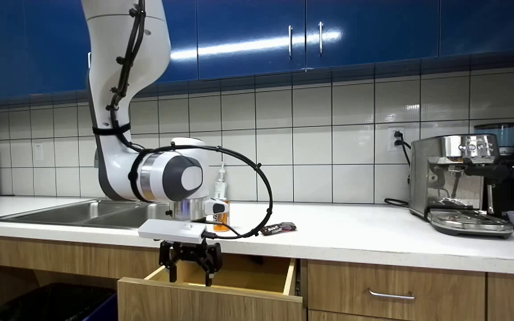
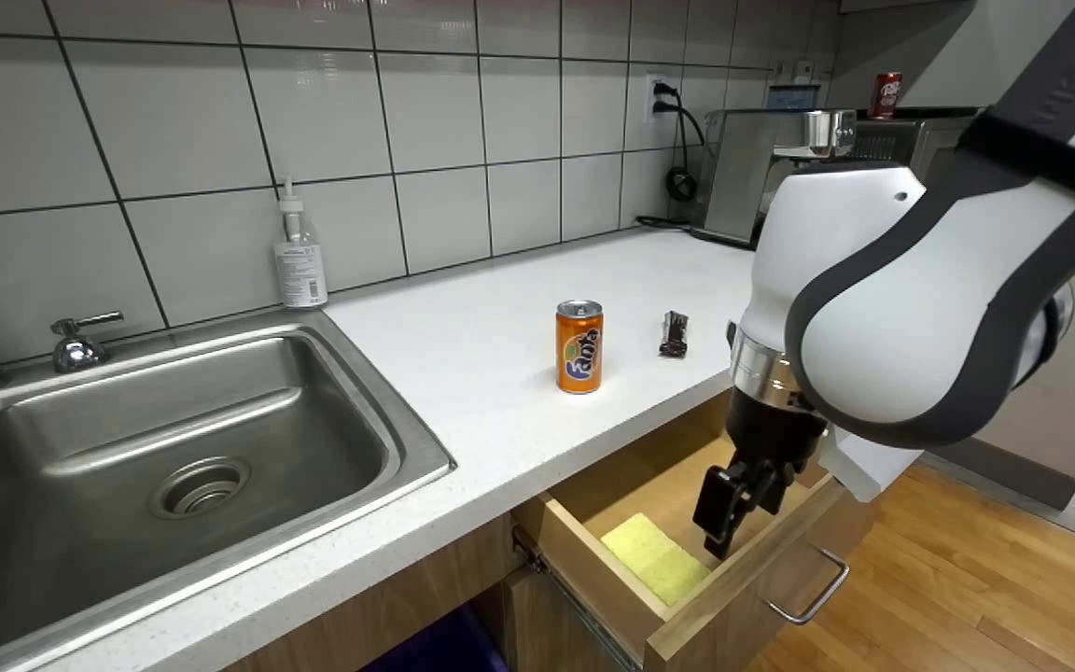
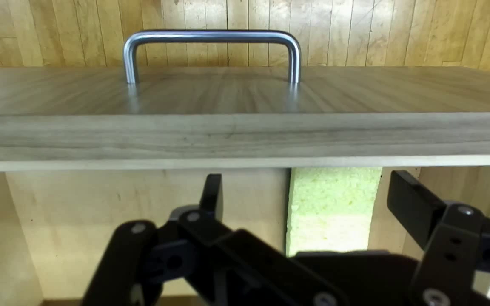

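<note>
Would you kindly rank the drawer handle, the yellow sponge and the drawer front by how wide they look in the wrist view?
1. Drawer front, running off both sides of the picture
2. Drawer handle
3. Yellow sponge, clearly the narrowest

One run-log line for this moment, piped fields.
jaws: open, holding nothing | at: open drawer | in drawer: yellow sponge, ungripped | counter: Fanta can, dark packet

From here, the arm [image 1: 116,169] is partly hiding the can [image 1: 224,218].
The sink [image 2: 220,415] is running off the left edge; in the wrist view, the gripper [image 3: 306,193] is covering part of the sponge [image 3: 332,212].
</note>
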{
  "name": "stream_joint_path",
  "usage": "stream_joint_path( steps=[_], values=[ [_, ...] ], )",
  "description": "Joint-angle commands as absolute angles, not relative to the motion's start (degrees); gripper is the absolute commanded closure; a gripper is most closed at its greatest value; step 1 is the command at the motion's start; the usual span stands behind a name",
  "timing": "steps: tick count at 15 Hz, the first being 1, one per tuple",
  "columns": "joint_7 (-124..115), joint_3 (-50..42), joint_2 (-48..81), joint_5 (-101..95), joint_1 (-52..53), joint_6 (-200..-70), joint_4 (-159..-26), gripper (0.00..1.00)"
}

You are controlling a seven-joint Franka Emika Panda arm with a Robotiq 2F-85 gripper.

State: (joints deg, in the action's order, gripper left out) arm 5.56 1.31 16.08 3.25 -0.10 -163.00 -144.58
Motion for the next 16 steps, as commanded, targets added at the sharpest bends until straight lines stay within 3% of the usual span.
stream_joint_path(
  steps=[1,16],
  values=[
    [3.86,1.67,14.71,2.37,0.56,-161.99,-146.07,0.00],
    [3.06,3.62,11.32,6.64,0.20,-164.63,-152.10,0.00]
  ],
)
